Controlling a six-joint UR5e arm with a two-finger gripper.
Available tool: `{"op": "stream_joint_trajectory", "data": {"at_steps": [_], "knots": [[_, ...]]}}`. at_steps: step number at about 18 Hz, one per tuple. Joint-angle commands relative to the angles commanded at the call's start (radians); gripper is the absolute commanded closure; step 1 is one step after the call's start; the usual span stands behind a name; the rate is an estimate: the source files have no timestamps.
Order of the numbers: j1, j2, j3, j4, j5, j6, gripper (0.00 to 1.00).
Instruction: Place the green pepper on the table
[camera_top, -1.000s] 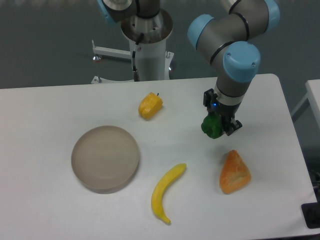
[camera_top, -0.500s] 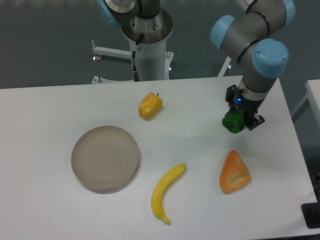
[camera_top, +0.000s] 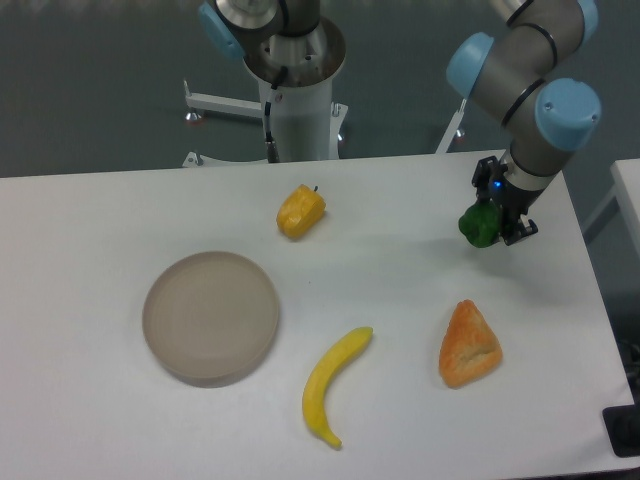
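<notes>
White table: fingers clamped on green pepper, held above right side.

the green pepper is small, glossy, dark green and lumpy, clamped in the gripper above the far right part of the white, matte, round-cornered surface; whether it touches is unclear.

- The gripper has carried the green pepper up and to the right (away from the orange wedge), toward the worktop's far right edge.
- The arm's blue-capped joints have swung rightward with it.
</notes>
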Motion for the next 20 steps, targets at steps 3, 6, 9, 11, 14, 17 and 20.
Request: {"op": "stream_joint_trajectory", "data": {"at_steps": [3, 6, 9, 11, 14, 17, 20], "knots": [[-0.005, -0.002, -0.006, 0.006, 0.000, -0.001, 0.49], [-0.014, -0.008, -0.005, 0.003, -0.006, -0.017, 0.13], [-0.015, -0.008, -0.003, 0.000, -0.058, -0.031, 0.00], [-0.012, -0.002, 0.001, -0.003, -0.092, -0.050, 0.00], [-0.015, 0.009, 0.021, -0.020, -0.084, -0.064, 0.00], [-0.055, 0.021, 0.096, -0.108, -0.083, -0.153, 0.00], [-0.133, 0.021, 0.193, -0.201, -0.080, -0.245, 0.00]]}}
